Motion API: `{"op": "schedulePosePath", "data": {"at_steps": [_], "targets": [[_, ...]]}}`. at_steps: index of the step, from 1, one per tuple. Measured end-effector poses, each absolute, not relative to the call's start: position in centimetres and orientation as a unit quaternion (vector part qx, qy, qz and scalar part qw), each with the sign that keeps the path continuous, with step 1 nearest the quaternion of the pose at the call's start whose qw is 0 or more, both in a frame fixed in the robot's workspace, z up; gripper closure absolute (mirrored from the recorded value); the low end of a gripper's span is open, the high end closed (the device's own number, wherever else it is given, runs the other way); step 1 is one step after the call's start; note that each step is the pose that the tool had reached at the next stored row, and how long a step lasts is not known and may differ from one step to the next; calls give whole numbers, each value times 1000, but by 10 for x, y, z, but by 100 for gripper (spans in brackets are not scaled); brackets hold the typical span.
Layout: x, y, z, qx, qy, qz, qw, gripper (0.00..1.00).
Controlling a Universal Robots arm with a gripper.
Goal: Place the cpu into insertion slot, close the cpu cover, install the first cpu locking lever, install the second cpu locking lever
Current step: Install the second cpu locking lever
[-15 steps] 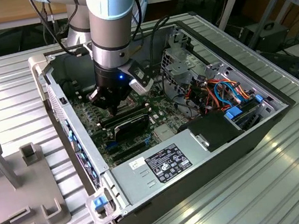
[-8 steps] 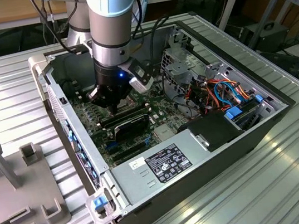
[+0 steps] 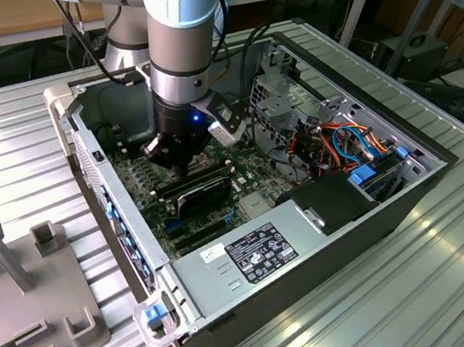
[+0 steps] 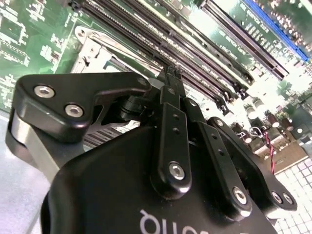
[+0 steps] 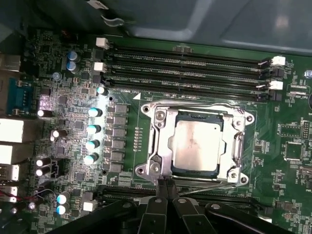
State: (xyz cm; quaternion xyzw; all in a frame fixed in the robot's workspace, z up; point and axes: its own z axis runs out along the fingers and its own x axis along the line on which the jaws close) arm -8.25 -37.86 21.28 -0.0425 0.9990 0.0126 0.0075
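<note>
The arm [image 3: 179, 24] is a thick round tube of brushed silver metal with a pale blue joint cap at its upper end, a black collar below, a small blue light glowing on that collar, and black cables looping behind it. A small silver-and-black box is bolted to the side of the wrist. The tool [image 4: 168, 80] is matte black, built of flat linkage bars pinned with silver hex-socket screws over a rounded black body bearing white lettering; in both wrist views its fingers [image 5: 165, 187] are slim black bars.
</note>
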Motion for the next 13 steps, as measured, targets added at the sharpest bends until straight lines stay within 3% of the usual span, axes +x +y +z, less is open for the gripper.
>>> {"op": "schedulePosePath", "data": {"at_steps": [13], "targets": [[-104,-380,212,-43,999,13,7,89]]}}
